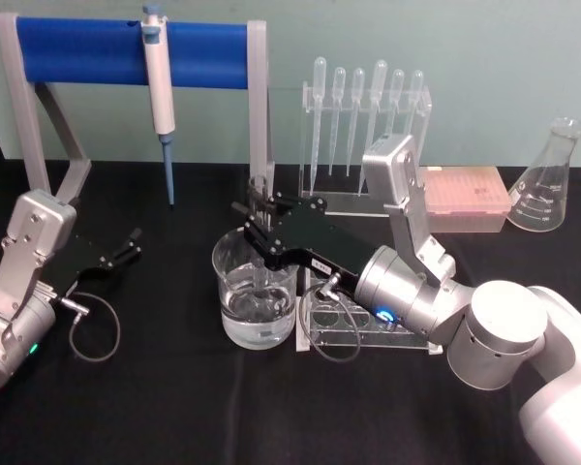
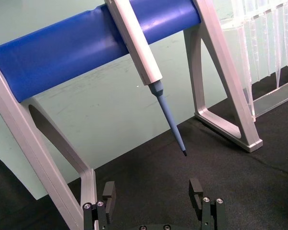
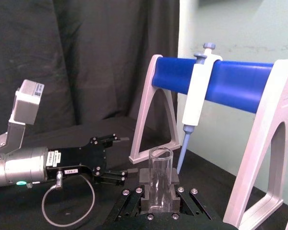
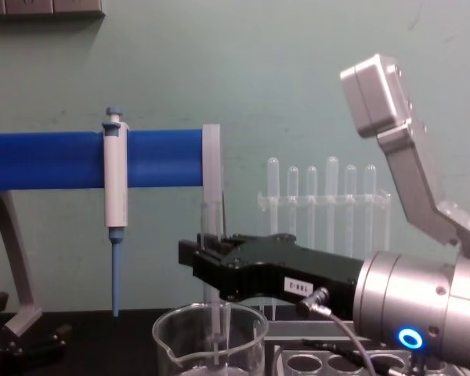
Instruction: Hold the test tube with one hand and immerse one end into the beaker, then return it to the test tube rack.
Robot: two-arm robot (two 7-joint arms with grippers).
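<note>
Head view: on the black table (image 1: 174, 407) the beaker (image 1: 230, 283), part-filled with clear liquid, stands just left of the clear test tube rack (image 1: 341, 327). The right gripper (image 1: 257, 225) reaches across the rack with its fingers pinched on the test tube (image 3: 161, 167), which stands upright with its lower end inside the beaker below the rim; contact with the liquid cannot be told. Left gripper (image 1: 128, 244) rests idle at table left, fingers spread; behind, a white-and-blue pipettor (image 1: 158, 73) hangs on a blue-barred stand (image 1: 77, 48), then a rack of plastic pipettes (image 1: 368, 97) and a conical flask (image 1: 547, 184).
</note>
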